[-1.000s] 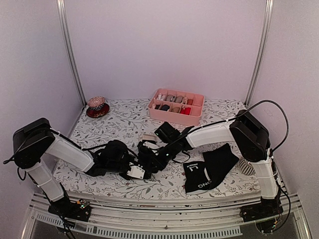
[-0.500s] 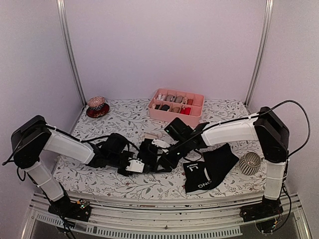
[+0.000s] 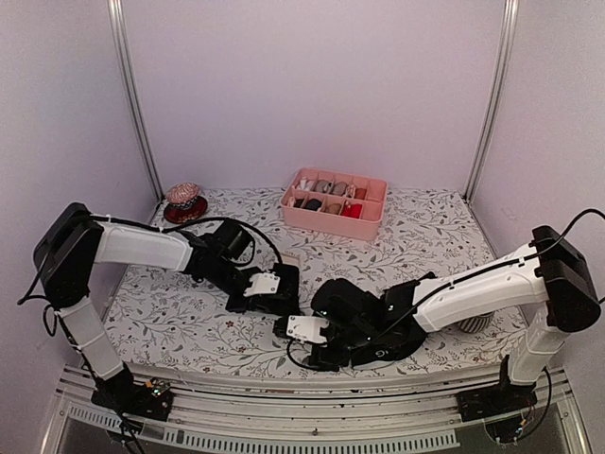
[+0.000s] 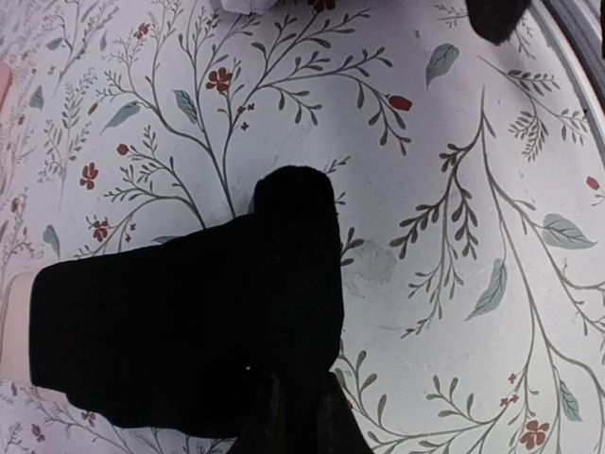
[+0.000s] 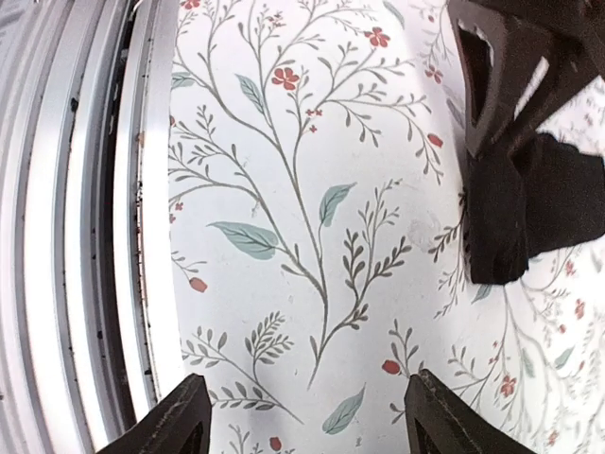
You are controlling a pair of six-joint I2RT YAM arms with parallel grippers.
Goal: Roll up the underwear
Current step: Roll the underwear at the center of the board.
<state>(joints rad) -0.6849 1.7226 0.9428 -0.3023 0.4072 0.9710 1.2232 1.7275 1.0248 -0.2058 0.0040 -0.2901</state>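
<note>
Black underwear (image 4: 142,322) pinched by left gripper (image 4: 295,213)

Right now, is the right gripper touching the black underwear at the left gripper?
Apart. The right wrist view shows bare flowered cloth between the open right gripper and the black underwear.

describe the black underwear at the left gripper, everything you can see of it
The black underwear looks like soft matte cloth, folded into a compact thick bundle, with a strip of beige waistband showing at one end. It lies on the floral table cover. The left gripper is shut on one edge, where a fold humps up. Nothing else touches it.
</note>
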